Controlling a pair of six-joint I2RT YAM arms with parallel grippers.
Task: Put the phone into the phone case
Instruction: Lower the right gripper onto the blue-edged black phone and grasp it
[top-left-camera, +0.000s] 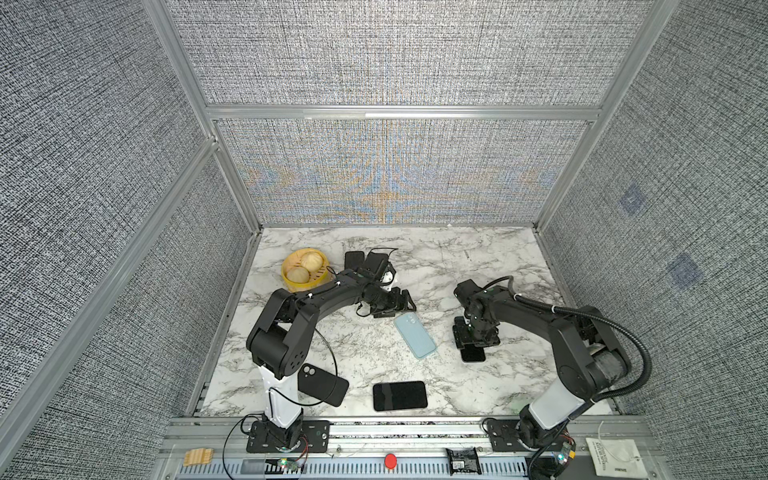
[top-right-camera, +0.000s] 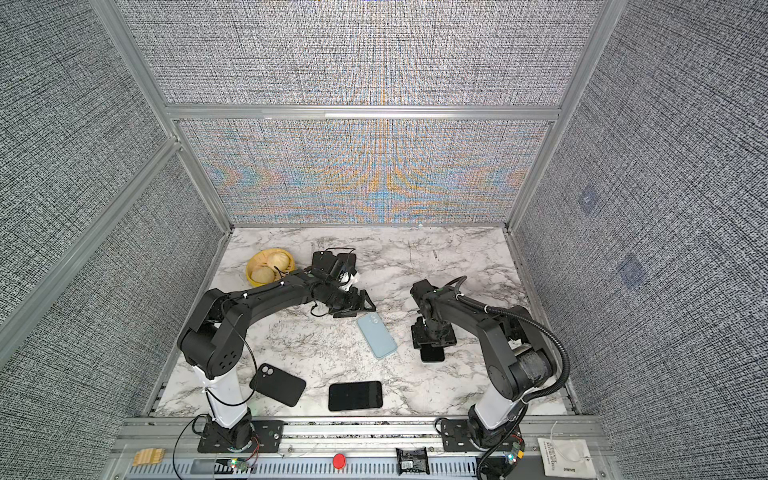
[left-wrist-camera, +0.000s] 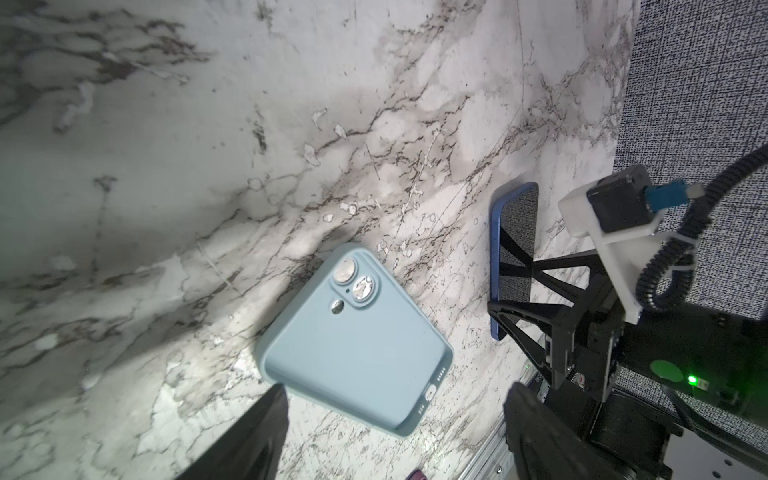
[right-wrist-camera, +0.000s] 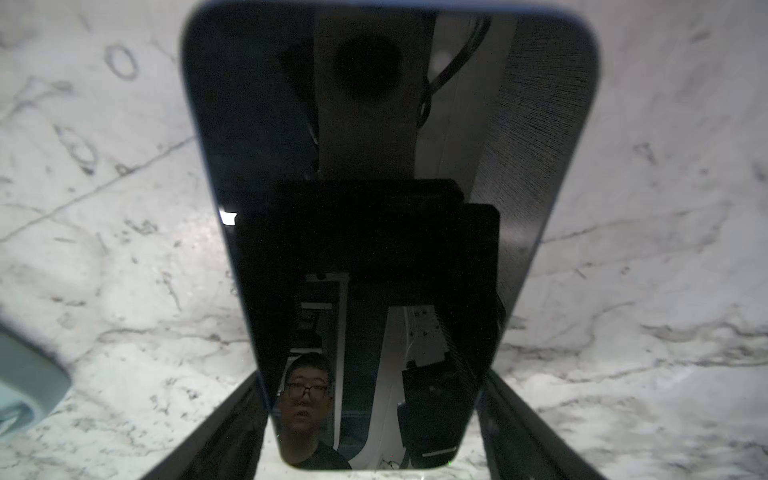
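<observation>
Hovering just behind the lens end of the blue case (top-left-camera: 414, 336) in both top views, the left gripper (top-left-camera: 400, 308) looks staged to steady it. The case lies flat on the marble table (top-left-camera: 478, 266). Its long axis runs diagonal, w/ lens cut-outs far-left and port end near-right. The right gripper (top-left-camera: 473, 338) sits over the phone (top-left-camera: 473, 355), which is near the case but not touching. Only the phone's near end shows; long axis approx far-to-near.

Left wrist view: the left fingers (left-wrist-camera: 257, 432) are spread wide w/ nothing btwn them. The case (left-wrist-camera: 357, 340) is back-down, so its opening faces up and prob needs no turning over first. The phone (left-wrist-camera: 513, 232) is flat, screen up, w/ the right gripper astride it.

Right wrist view: the fingers (right-wrist-camera: 515, 419) flank the phone's (right-wrist-camera: 374, 187) long edges, presumably for a side pinch. Can't tell if they're clamping.
</observation>
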